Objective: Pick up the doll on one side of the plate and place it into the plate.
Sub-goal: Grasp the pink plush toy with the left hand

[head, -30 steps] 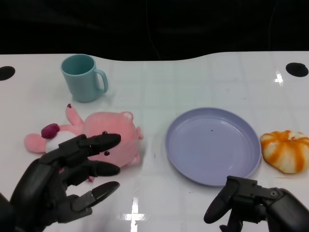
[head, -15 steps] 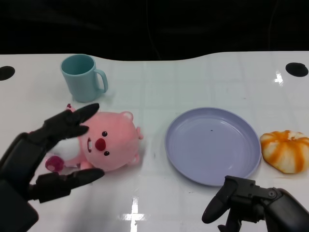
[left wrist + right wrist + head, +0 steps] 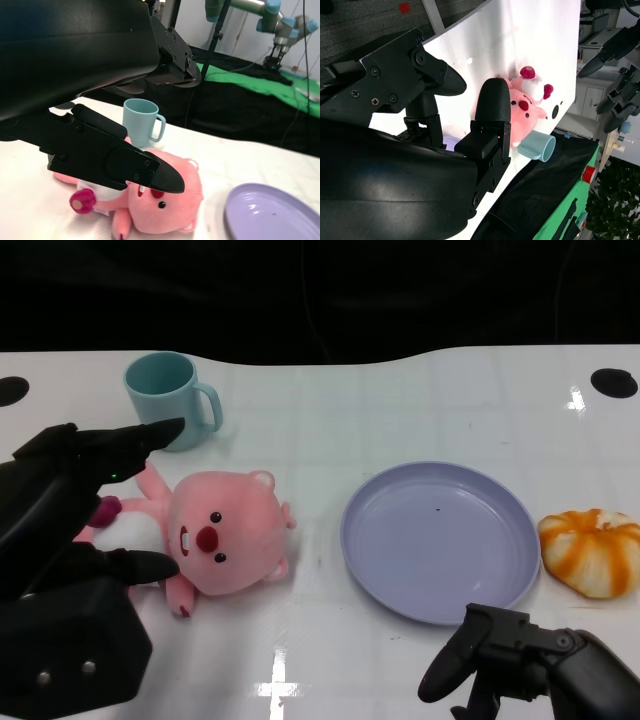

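The pink plush doll (image 3: 220,545) lies on its back on the white table, left of the lilac plate (image 3: 435,540), which has nothing in it. My left hand (image 3: 70,540) hovers at the doll's left side with fingers spread wide, upper fingers over the doll's arm and thumb low near its leg, holding nothing. In the left wrist view the doll (image 3: 160,200) lies just beyond the fingers (image 3: 110,155), with the plate (image 3: 270,215) further on. My right hand (image 3: 530,670) hovers above the table in front of the plate, fingers loosely bent and apart, holding nothing.
A light-blue mug (image 3: 170,400) stands behind the doll, close to my left hand's fingertips. An orange-and-white plush (image 3: 592,552) lies right of the plate. The table's far edge meets a black backdrop.
My left hand has swung left and away from over the doll, spreading wider, so the doll's face is uncovered. The right hand and plate have not moved.
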Motion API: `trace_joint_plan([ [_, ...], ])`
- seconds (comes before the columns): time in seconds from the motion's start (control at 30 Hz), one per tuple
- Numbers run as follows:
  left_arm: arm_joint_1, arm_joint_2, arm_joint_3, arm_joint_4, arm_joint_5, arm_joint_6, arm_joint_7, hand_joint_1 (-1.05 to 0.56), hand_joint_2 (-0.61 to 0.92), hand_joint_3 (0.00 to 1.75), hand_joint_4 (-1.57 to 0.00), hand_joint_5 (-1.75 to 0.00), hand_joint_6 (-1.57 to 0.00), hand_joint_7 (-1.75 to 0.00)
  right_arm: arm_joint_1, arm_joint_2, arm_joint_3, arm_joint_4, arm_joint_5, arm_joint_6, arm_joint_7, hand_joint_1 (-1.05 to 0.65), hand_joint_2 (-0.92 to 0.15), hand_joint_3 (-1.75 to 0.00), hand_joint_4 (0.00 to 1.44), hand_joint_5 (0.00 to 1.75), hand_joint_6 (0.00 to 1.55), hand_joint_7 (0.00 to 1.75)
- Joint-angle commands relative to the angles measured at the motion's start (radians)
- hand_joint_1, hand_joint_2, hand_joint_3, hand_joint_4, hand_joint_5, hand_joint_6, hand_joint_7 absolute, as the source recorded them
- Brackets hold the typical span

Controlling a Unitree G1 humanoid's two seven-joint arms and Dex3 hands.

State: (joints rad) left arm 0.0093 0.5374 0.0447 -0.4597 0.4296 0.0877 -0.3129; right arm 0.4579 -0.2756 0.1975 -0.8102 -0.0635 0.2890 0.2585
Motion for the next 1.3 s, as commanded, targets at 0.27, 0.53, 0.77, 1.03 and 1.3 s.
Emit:
trace_joint_plan([
  [0.27, -0.150, 0.105, -0.135, 0.151, 0.194, 0.022, -0.100, -0.61, 0.90, 0.00, -0.01, -0.44, -0.29, 0.00, 0.002, 0.004, 0.007, -0.017, -0.002, 0.003, -0.013, -0.06, -0.54, -1.06, 0.62, 1.60, 0.60, 1.24],
  [0.53, -0.269, 0.107, -0.248, 0.316, 0.314, 0.009, -0.113, -0.63, 0.89, 0.00, -0.04, -0.42, -0.28, 0.00, 0.014, 0.002, 0.008, -0.029, -0.006, 0.007, -0.015, -0.07, -0.53, -1.08, 0.62, 1.60, 0.59, 1.24],
  [0.77, -0.353, 0.071, -0.334, 0.519, 0.375, -0.027, -0.056, -0.66, 0.89, 0.00, -0.02, -0.43, -0.27, -0.01, 0.018, 0.002, 0.010, -0.041, -0.008, 0.017, -0.015, -0.08, -0.53, -1.08, 0.62, 1.60, 0.59, 1.24],
  [1.03, -0.456, 0.014, -0.422, 0.762, 0.425, -0.034, 0.003, -0.64, 0.90, 0.00, -0.03, -0.39, -0.27, 0.00, 0.025, 0.003, 0.013, -0.048, -0.009, 0.019, -0.017, -0.08, -0.53, -1.08, 0.63, 1.61, 0.60, 1.25],
  [1.3, -0.586, -0.103, -0.512, 1.160, 0.417, -0.078, 0.128, -0.61, 0.89, 0.00, -0.17, -0.21, -0.31, -0.01, 0.037, 0.001, 0.020, -0.067, -0.017, 0.031, -0.021, -0.09, -0.53, -1.08, 0.63, 1.60, 0.60, 1.24],
])
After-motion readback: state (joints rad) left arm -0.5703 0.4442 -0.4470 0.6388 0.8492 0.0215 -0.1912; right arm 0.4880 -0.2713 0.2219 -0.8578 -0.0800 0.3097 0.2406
